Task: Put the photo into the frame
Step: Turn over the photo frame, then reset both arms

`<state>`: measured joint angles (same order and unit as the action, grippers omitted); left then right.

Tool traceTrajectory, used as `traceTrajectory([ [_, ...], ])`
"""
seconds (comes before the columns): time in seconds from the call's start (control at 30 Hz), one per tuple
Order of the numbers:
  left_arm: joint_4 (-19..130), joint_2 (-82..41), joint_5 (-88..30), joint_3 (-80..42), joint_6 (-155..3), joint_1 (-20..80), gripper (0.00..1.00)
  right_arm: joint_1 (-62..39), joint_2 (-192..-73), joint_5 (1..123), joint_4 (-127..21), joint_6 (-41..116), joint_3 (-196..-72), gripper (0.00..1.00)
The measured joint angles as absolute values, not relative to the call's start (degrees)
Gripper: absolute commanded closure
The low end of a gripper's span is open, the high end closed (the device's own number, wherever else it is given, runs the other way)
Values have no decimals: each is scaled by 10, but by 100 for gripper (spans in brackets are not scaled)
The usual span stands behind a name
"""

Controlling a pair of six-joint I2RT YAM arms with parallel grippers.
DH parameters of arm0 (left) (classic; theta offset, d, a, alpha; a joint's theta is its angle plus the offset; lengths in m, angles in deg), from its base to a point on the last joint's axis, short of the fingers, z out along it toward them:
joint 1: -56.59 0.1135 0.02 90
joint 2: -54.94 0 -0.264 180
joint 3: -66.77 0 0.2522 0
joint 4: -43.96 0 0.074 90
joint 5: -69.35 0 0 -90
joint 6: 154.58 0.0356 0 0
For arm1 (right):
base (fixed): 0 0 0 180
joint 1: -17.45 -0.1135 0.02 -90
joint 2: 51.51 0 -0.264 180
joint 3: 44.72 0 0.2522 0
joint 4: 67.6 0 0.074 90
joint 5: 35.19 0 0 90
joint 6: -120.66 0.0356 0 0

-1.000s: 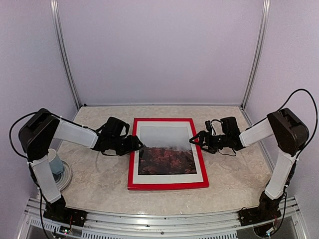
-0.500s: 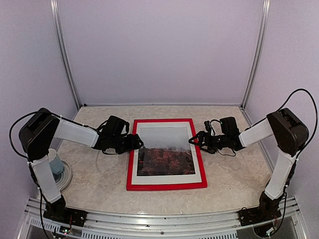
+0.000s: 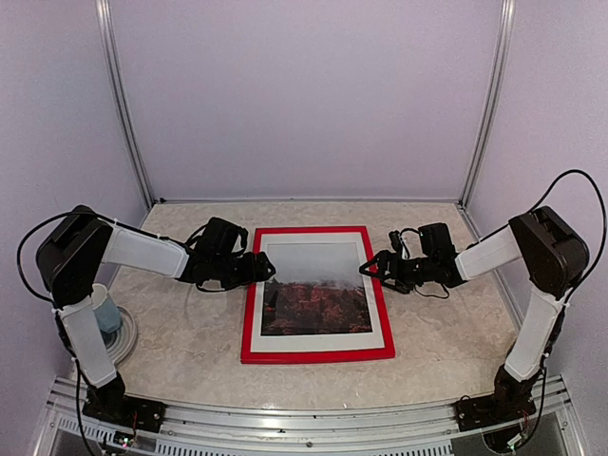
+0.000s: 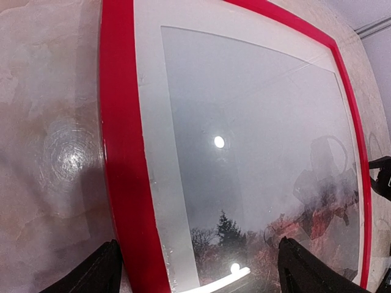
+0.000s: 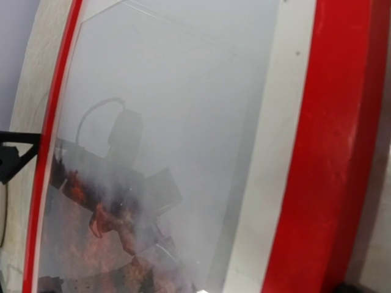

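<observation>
The frame (image 3: 316,355) lies flat on the table with its glossy red face up. The photo (image 3: 313,294) shows through the pane, grey sky over red-orange trees, inside a white mat border. My left gripper (image 3: 264,273) is open at the frame's left edge. In the left wrist view its fingers (image 4: 105,273) straddle the red edge (image 4: 122,152) and the photo (image 4: 256,152), gripping nothing. My right gripper (image 3: 367,269) is open at the frame's right edge. The right wrist view shows the red edge (image 5: 342,152) and the photo (image 5: 171,122) close up, with its own fingers almost out of view.
A pale blue cup (image 3: 106,318) stands on a white round dish at the left, beside the left arm's base. Metal posts and grey walls close the back and sides. A black cable loops over the right arm (image 3: 570,180).
One second ago the frame looked almost the same. It lies flat on the table. Both grippers stay at its edges, barely moved.
</observation>
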<state>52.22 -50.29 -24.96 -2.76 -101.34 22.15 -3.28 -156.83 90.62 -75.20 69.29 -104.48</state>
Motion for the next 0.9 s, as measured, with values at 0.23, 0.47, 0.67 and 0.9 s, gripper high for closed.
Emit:
traceTrajectory([
  [0.23,522,-500,-232,-28,-1013,221,10,-38,-1529,861,-700,679,-1045,1],
  [0.47,517,-473,-209,-28,-1010,220,1,-38,-1465,812,-665,662,-1029,1],
  [0.67,531,-426,-165,-26,-1002,208,1,-38,-1387,763,-611,639,-1014,1],
  [0.9,558,-306,-101,1,-988,176,1,-38,-1256,684,-534,584,-998,1],
])
